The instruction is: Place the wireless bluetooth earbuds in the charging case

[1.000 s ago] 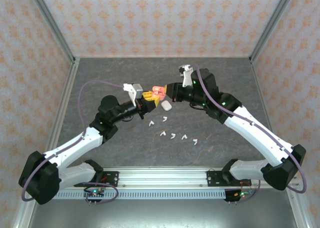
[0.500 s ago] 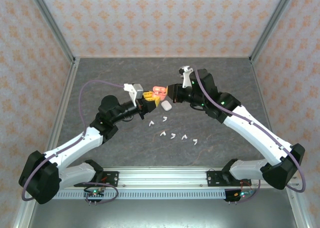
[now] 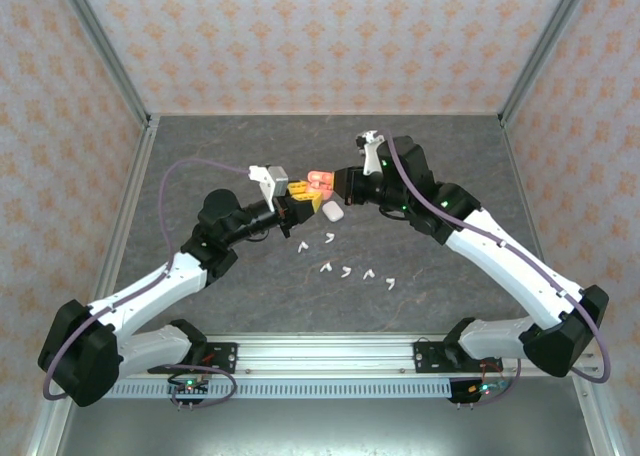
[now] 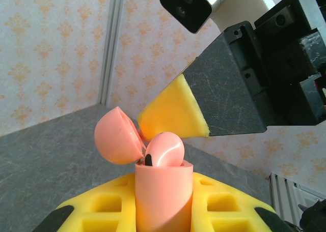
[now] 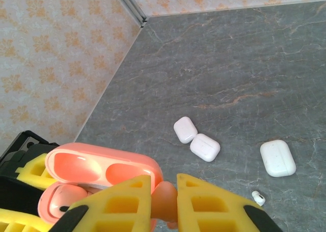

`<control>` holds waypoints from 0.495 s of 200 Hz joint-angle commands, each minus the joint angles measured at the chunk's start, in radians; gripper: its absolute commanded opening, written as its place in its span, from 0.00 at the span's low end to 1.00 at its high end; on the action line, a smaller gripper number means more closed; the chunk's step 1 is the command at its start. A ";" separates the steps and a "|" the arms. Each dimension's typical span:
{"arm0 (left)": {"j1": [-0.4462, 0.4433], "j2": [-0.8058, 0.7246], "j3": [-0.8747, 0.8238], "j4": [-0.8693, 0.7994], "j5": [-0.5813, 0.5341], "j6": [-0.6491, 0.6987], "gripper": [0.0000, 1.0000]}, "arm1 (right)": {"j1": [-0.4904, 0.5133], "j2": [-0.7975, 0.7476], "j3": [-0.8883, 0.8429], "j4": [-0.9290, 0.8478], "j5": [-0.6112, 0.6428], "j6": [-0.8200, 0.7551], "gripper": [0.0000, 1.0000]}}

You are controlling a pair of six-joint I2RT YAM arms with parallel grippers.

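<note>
My left gripper [image 4: 163, 214] is shut on a salmon-pink charging case [image 4: 163, 191], held upright above the table with its lid [image 4: 116, 136] swung open. One pink earbud [image 4: 165, 149] sits in the case's mouth. My right gripper [image 5: 164, 190] is shut on a second pink earbud [image 5: 167, 201] right at the case's open lid [image 5: 102, 168]. From above, the two grippers [image 3: 297, 198] [image 3: 338, 184] meet at the case [image 3: 318, 182]. Several white earbuds [image 3: 346, 272] lie scattered on the table nearer the arms.
A white case [image 3: 331, 212] lies just under the meeting grippers. In the right wrist view three white cases [image 5: 185, 129] [image 5: 205, 147] [image 5: 277, 157] and a white earbud [image 5: 259, 197] rest on the grey table. Patterned walls enclose the back and sides.
Both grippers have stayed almost still at the pink case. Both grips are unchanged, and the things on the table have not moved.
</note>
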 commanded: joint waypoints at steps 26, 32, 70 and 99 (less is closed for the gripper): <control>-0.008 0.017 0.042 0.110 -0.003 0.012 0.00 | 0.011 0.027 0.075 -0.051 -0.052 -0.022 0.14; -0.007 0.018 0.045 0.114 -0.003 0.011 0.00 | 0.011 0.031 0.083 -0.062 -0.051 -0.025 0.14; -0.007 0.021 0.056 0.128 -0.006 0.011 0.00 | 0.012 0.035 0.113 -0.112 -0.038 -0.047 0.14; -0.007 0.023 0.058 0.128 -0.003 0.014 0.00 | 0.012 0.032 0.133 -0.150 0.010 -0.066 0.14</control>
